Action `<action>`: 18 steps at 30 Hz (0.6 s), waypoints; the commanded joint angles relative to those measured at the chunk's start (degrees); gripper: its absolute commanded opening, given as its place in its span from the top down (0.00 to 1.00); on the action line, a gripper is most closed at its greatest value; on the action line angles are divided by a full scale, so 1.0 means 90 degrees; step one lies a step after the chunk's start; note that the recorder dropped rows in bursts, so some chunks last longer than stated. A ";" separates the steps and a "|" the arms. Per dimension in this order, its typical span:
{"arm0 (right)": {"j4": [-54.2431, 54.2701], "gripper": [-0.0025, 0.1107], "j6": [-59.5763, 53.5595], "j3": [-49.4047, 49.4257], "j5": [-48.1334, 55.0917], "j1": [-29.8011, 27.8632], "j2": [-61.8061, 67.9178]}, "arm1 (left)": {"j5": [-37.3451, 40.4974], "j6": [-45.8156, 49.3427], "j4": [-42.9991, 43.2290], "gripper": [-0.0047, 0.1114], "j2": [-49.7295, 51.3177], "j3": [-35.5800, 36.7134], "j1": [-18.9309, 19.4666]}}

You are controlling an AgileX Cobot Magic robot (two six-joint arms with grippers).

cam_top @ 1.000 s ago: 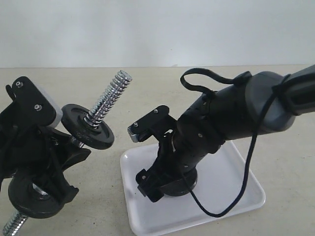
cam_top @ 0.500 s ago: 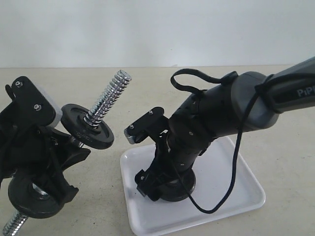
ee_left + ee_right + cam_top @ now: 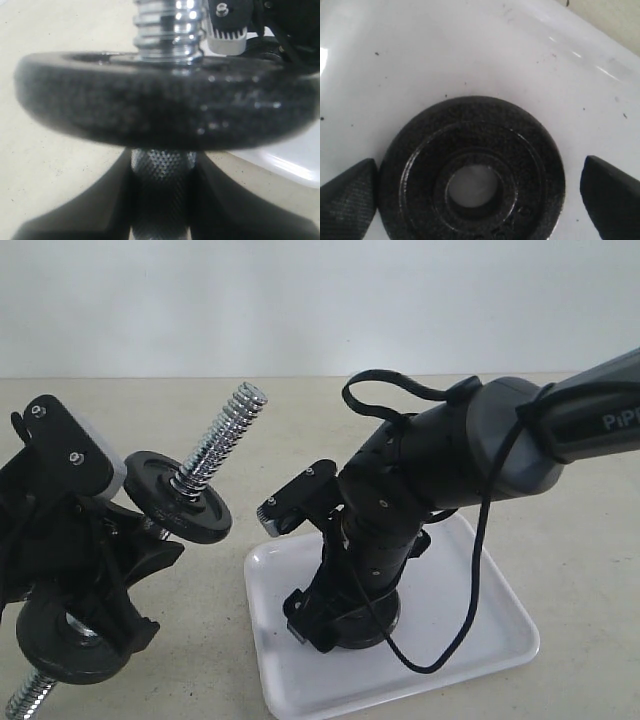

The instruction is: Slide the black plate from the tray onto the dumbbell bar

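The black plate (image 3: pixel 470 130) lies flat in the white tray (image 3: pixel 470 45), its centre hole showing white. My right gripper (image 3: pixel 480 195) hangs open straight over it, one fingertip (image 3: pixel 347 195) at the plate's rim and the other (image 3: pixel 612 192) well clear. From outside, the right gripper (image 3: pixel 335 625) covers most of the plate (image 3: pixel 380 625) in the tray (image 3: pixel 480 610). My left gripper (image 3: pixel 162 200) is shut on the knurled middle of the dumbbell bar (image 3: pixel 162 167). The bar (image 3: pixel 220 440) is tilted, threaded end up and toward the tray.
Two small black discs sit on the bar, one (image 3: pixel 185 505) below the upper thread and one (image 3: pixel 65 640) near the lower end. The upper disc (image 3: pixel 160 100) fills the left wrist view. A black cable (image 3: pixel 480 570) loops off the right arm over the tray.
The right arm has shifted slightly left and settled lower over the plate in the tray. The left arm and the bar have not moved.
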 commanded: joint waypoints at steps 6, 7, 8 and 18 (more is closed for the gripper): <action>-0.0071 0.05 0.0106 0.0103 0.0604 -0.0006 0.0145 | 0.0134 -0.0067 -0.0074 0.92 -0.0312 -0.0335 0.0004; -0.0071 0.05 0.0129 0.0103 0.0604 -0.0006 0.0145 | 0.0134 -0.0067 -0.0074 0.92 -0.0312 -0.0335 0.0004; -0.0071 0.05 0.0127 0.0103 0.0593 -0.0006 0.0145 | 0.0134 -0.0067 -0.0074 0.92 -0.0312 -0.0335 0.0004; 0.0035 0.05 0.0341 0.0103 0.0542 -0.0006 0.0437 | 0.0134 -0.0067 -0.0074 0.92 -0.0312 -0.0335 0.0004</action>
